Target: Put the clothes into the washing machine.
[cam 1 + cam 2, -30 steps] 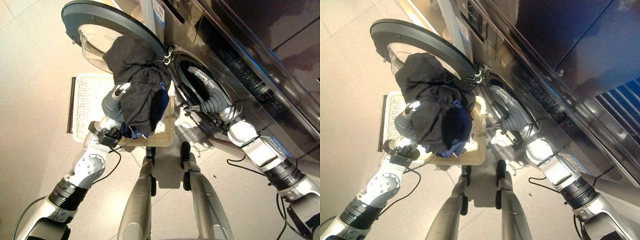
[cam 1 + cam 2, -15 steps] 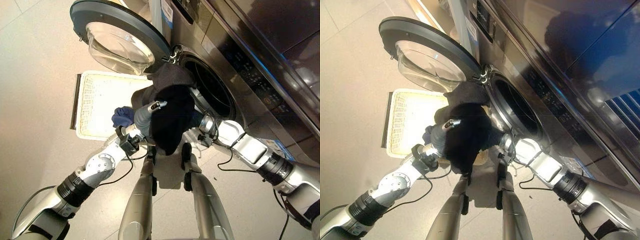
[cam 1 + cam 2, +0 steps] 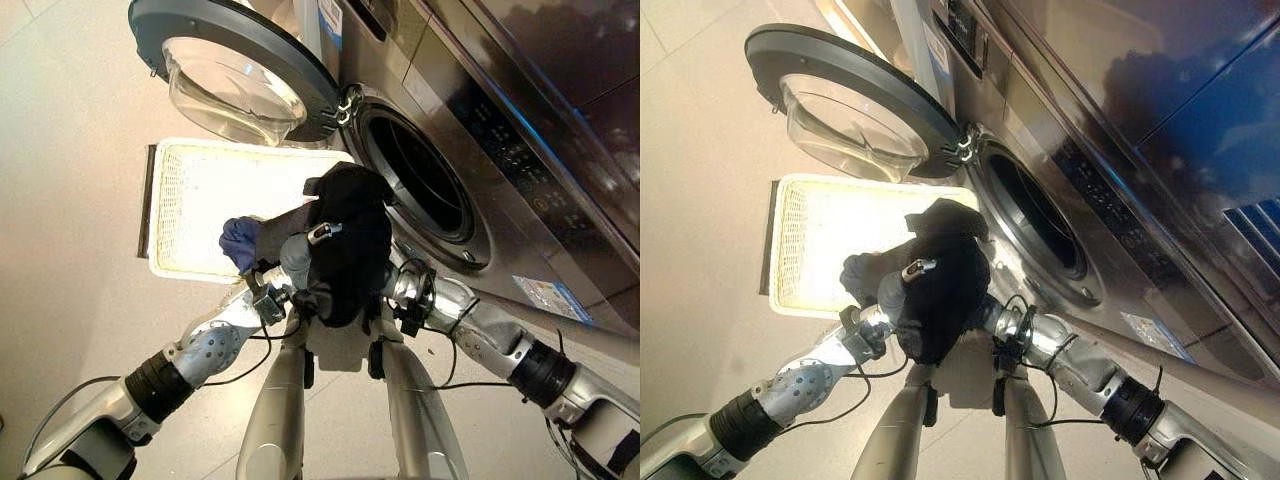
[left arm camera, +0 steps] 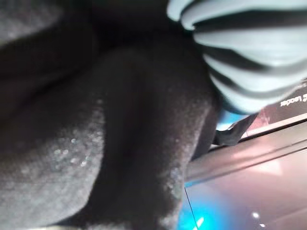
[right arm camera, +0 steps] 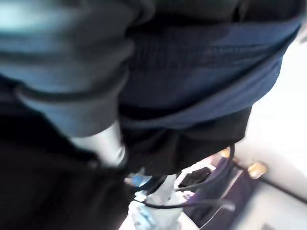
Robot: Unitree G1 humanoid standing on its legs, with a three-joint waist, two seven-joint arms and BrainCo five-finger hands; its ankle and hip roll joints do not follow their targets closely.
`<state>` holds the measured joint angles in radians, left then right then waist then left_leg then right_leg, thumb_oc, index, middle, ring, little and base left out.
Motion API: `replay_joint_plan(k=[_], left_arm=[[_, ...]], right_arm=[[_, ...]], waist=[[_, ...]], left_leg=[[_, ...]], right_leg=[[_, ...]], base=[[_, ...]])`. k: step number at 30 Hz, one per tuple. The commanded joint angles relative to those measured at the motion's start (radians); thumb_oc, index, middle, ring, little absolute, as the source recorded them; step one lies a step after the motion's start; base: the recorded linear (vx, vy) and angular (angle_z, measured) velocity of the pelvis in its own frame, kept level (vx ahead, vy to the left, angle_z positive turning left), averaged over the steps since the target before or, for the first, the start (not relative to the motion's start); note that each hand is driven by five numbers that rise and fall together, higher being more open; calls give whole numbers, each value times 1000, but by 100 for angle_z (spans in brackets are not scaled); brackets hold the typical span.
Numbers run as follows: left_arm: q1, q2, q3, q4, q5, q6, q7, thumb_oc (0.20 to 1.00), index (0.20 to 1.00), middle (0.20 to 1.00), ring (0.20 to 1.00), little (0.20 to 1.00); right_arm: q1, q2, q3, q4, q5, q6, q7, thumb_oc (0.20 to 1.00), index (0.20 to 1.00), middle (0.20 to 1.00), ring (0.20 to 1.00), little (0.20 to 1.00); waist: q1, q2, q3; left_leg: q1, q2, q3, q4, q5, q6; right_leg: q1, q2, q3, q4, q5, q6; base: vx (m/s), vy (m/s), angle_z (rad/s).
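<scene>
While the dark clothes (image 3: 345,245) hang bunched over my left hand (image 3: 297,255) beside the drum opening (image 3: 420,178), they feel soft, limp; I cannot tell my buried fingers' state, so scooping underneath seems safest.

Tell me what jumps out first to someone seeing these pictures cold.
A bundle of black clothes hangs in mid-air, draped over the left hand, just in front of the washing machine's open drum. Behind it the round glass door stands swung wide open. A white laundry basket sits on the floor beneath the door, with a blue garment at its near edge.
</scene>
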<state>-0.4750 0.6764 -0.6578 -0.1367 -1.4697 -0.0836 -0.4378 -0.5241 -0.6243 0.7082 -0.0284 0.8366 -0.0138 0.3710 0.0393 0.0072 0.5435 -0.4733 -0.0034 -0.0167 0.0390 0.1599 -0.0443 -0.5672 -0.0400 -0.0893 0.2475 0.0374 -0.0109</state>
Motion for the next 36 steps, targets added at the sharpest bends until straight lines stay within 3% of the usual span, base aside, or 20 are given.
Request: replay_joint_plan(k=[1,4,6,7,8,9,11,12,16,23,36], left_arm=[[-18,-63,59,-27,125,-120,122,200,200,200,200,200],[25,-87,124,18,237,-179,317,200,200,200,200,200],[45,-101,160,43,282,-180,387,200,200,200,200,200],[59,-114,185,59,342,-181,442,514,514,514,514,514],[73,-119,206,79,393,-182,513,1000,1000,1000,1000,1000],[83,-128,231,100,469,-165,581,1000,1000,1000,1000,1000],[98,-133,249,117,516,-144,618,1000,1000,1000,1000,1000],[109,-130,262,134,622,-117,676,1000,1000,1000,1000,1000],[105,-103,273,167,748,-78,768,1000,1000,1000,1000,1000],[93,-87,293,220,974,-65,921,1000,1000,1000,1000,1000],[115,-132,378,322,1047,-126,1063,1000,1000,1000,1000,1000]], right_arm=[[-37,70,15,-109,-9,-69,51,200,200,200,200,200],[-5,92,-22,-77,-22,-78,34,200,200,200,200,200],[12,109,-42,-65,-30,-75,37,200,200,200,200,200],[21,119,-55,-55,-37,-74,39,200,200,200,200,200],[32,130,-70,-41,-51,-74,44,200,200,200,200,200],[39,140,-86,-32,-59,-67,41,200,200,200,200,200],[47,145,-99,-23,-63,-62,43,200,200,200,200,200],[51,148,-111,-14,-64,-59,39,200,200,200,200,200],[48,140,-128,-2,-63,-46,39,200,200,200,200,200],[39,142,-132,35,-51,-53,29,200,200,200,200,200],[48,203,-158,73,-1,-65,-22,200,200,200,200,200]], waist=[[-40,-2,-23],[-31,-3,-23],[-27,-4,-23],[-24,-4,-23],[-20,-4,-23],[-16,-3,-23],[-14,-3,-23],[-11,0,-23],[-9,3,-23],[-6,3,-23],[4,7,-23]], left_leg=[[-24,-98,71,60,-33,86],[-29,-101,67,68,-34,88],[-34,-102,65,73,-34,89],[-37,-105,62,78,-36,89],[-39,-105,60,80,-35,89],[-44,-109,58,84,-34,89],[-48,-110,56,87,-34,90],[-51,-111,56,88,-33,90],[-59,-110,61,85,-26,89],[-61,-110,64,80,-24,89],[-64,-108,63,102,-34,86]], right_leg=[[74,-12,-67,-190,137,58],[73,-16,-80,-186,133,60],[71,-18,-88,-183,131,59],[70,-19,-92,-180,129,60],[70,-21,-100,-177,127,59],[67,-22,-107,-174,125,59],[64,-23,-112,-172,124,59],[62,-24,-118,-170,123,60],[55,-24,-124,-172,126,58],[44,-17,-118,-172,127,57],[33,-19,-118,-133,106,53]], base=[[0,0,0],[0,0,0],[0,0,0],[0,0,0],[0,0,0],[0,0,0],[0,0,0],[0,0,0],[5,18,1],[3,17,0],[0,15,0]])
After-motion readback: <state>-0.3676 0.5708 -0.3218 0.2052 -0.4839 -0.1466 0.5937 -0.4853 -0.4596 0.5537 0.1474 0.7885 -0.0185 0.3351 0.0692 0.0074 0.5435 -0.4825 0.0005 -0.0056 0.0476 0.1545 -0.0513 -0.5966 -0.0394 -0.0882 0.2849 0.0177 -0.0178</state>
